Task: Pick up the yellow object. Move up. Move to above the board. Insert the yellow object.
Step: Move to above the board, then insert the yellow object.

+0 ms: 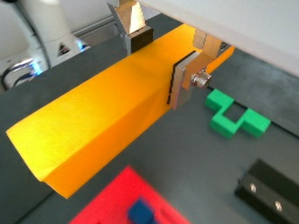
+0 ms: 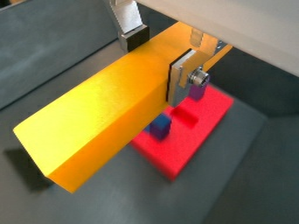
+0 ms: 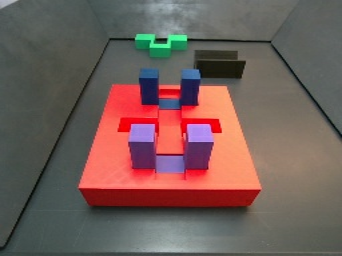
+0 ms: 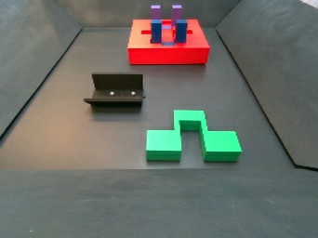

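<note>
My gripper (image 1: 162,61) is shut on the yellow object (image 1: 105,118), a long yellow-orange bar gripped across its width near the middle. Both wrist views show this hold (image 2: 158,57), with a dark pad pressed on each long side of the bar (image 2: 105,118). The bar is lifted off the floor. In a wrist view the red board (image 2: 193,131) lies below the bar, with a blue post (image 2: 160,128) beside it. Both side views show the board (image 3: 120,170) (image 4: 168,54) with upright blue (image 3: 150,85) and purple (image 3: 143,143) posts. Neither side view shows the gripper or the bar.
A green notched block (image 1: 233,118) (image 4: 187,139) (image 3: 163,42) lies on the dark floor. The black fixture (image 1: 271,192) (image 4: 115,91) (image 3: 218,64) stands between it and the board. Grey walls enclose the floor.
</note>
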